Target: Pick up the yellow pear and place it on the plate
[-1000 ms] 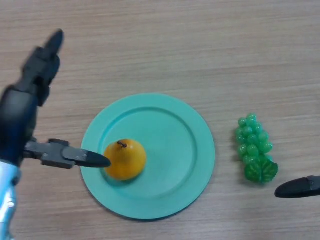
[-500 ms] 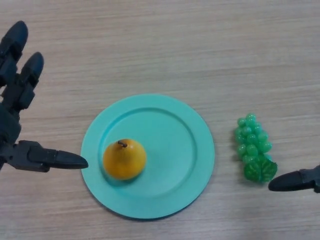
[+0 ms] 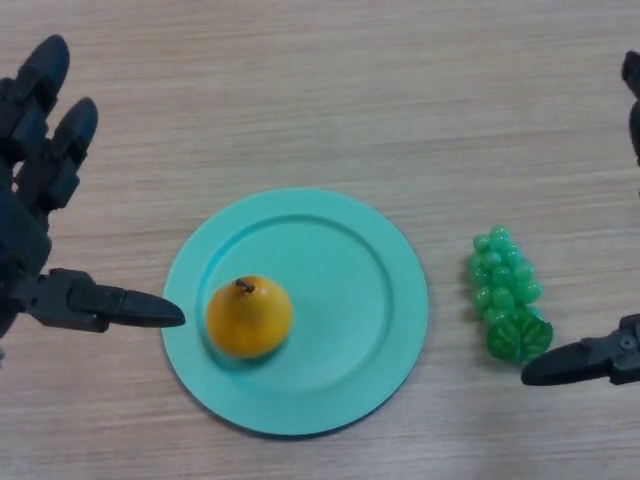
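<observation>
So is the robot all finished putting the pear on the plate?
Pretty much. The yellow pear already sits on the teal plate, stem up, left of the middle. Nothing is being held: the left robot hand is open beside the plate, not touching the pear. The right robot hand is near the green grapes. Nothing looks left to do.

A pear point(image 3: 249, 318) sits on the left part of a plate point(image 3: 380, 290) at the table's point(image 3: 320, 100) centre; a bunch of grapes point(image 3: 508, 293) lies to the plate's right, apart from it.
</observation>
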`<action>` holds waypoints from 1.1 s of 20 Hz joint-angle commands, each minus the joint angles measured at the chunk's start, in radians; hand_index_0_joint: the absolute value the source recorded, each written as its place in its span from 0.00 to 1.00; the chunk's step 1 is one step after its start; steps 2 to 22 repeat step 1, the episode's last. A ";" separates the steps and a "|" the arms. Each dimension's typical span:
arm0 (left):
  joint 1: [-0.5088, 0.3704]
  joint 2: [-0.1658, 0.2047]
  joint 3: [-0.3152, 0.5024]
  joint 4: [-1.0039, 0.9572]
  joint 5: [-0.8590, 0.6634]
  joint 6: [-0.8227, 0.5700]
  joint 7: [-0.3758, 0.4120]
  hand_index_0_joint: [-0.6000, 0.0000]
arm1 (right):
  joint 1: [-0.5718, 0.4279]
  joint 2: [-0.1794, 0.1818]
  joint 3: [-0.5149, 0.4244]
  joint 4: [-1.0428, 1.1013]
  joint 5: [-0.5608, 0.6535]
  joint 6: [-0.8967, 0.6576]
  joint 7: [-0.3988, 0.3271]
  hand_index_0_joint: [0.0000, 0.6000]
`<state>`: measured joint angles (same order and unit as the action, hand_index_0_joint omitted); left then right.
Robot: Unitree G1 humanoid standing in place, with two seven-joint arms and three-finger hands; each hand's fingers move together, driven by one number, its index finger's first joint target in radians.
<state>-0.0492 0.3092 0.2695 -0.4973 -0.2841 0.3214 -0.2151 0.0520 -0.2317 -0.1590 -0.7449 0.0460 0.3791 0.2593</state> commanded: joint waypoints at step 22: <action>-0.032 0.039 0.052 -0.047 0.019 -0.139 0.024 1.00 | -0.043 -0.026 -0.015 -0.036 0.014 -0.130 -0.031 0.00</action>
